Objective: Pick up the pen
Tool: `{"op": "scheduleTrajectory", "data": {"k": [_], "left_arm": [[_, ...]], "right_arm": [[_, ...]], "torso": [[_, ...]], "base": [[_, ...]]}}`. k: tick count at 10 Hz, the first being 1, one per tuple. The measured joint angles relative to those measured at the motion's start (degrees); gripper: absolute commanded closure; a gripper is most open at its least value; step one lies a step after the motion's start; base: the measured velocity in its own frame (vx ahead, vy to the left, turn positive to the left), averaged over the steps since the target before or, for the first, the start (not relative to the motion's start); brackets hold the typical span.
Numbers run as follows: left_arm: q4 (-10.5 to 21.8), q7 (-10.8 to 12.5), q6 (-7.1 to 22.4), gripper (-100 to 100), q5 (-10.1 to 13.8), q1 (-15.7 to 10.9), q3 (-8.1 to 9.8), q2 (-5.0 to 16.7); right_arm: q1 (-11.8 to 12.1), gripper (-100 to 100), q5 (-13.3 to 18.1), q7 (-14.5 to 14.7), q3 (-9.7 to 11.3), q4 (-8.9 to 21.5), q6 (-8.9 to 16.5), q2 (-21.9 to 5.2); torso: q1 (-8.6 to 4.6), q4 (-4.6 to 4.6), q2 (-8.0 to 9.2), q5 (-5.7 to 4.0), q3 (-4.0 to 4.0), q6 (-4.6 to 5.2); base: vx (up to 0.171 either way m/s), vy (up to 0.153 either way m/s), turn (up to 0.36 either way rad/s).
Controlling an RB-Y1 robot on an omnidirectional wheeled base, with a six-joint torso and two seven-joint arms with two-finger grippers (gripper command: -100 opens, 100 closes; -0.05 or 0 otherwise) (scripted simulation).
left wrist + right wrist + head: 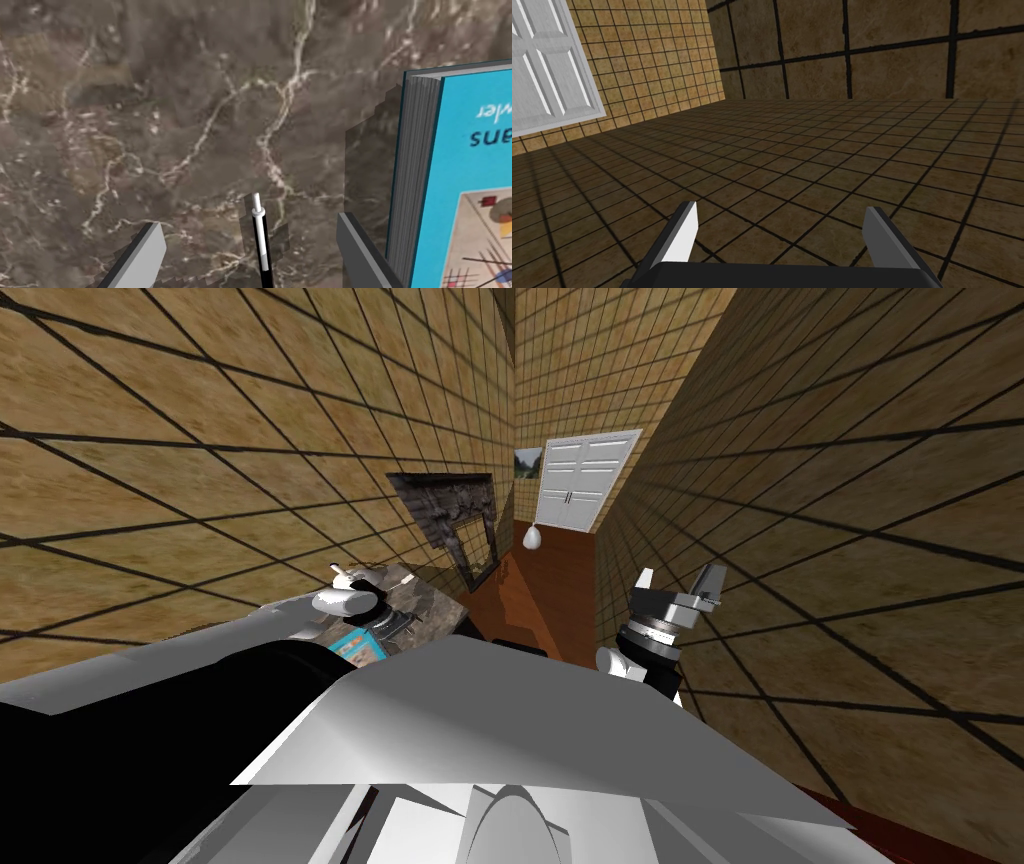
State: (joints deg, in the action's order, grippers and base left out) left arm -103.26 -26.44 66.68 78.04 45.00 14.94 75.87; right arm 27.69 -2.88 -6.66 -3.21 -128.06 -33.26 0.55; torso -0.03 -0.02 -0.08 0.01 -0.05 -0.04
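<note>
Pen [260, 235], black with a white tip: lies flat on the marbled brown surface [125, 100], between the widely parted fingers of the left hand [250, 222], not yet gripped; closing and lifting are left to do. Blue-covered book [450, 175]: on the same surface, just beside one finger, and may crowd the closing. Right hand [779, 215]: fingers wide, holding nothing, raised at the robot's right side.
</note>
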Motion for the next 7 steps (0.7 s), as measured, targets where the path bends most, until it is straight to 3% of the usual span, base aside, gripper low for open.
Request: {"op": "scheduleTrajectory", "data": {"k": [1,2,5,6,7], "left_arm": [[0.07,0.01,0.24,0,0.14,0.0,-0.04,0.11],[0.06,0.01,0.22,-100,0.12,0.0,-0.04,0.1],[1.96,-0.69,-1.47,-100,-2.28,-0.81,-2.68,-2.8],[1.99,-0.71,-1.64,100,-2.4,-0.8,-2.77,-2.91],[1.99,-0.71,-1.62,100,-2.38,-0.8,-2.76,-2.9]], "right_arm": [[0.0,0,0.0,0.0,0.0,0.0,0.0,0.0],[0.0,0,0.0,0.0,0.0,0.0,0.0,0.0],[0.0,0,0.0,0.0,0.0,0.0,0.0,0.0],[0.0,0,0.0,0.0,0.0,0.0,0.0,0.0],[0.0,0,0.0,0.0,0.0,0.0,0.0,0.0]], "torso": [[-0.01,0.01,0.04,0.0,0.02,-0.02],[-0.02,0.02,0.07,0.0,0.04,-0.02],[0.01,0.02,0.1,0.01,0.06,-0.02],[0.0,0.03,0.09,0.0,0.06,-0.02],[-0.02,0.02,0.09,0.0,0.06,-0.02]], "base": [[0.0,0.0,0.0],[0.002,0.002,-0.081],[0.001,0.004,-0.065],[0.0,0.0,0.0],[-0.002,0.001,0.011]]}}
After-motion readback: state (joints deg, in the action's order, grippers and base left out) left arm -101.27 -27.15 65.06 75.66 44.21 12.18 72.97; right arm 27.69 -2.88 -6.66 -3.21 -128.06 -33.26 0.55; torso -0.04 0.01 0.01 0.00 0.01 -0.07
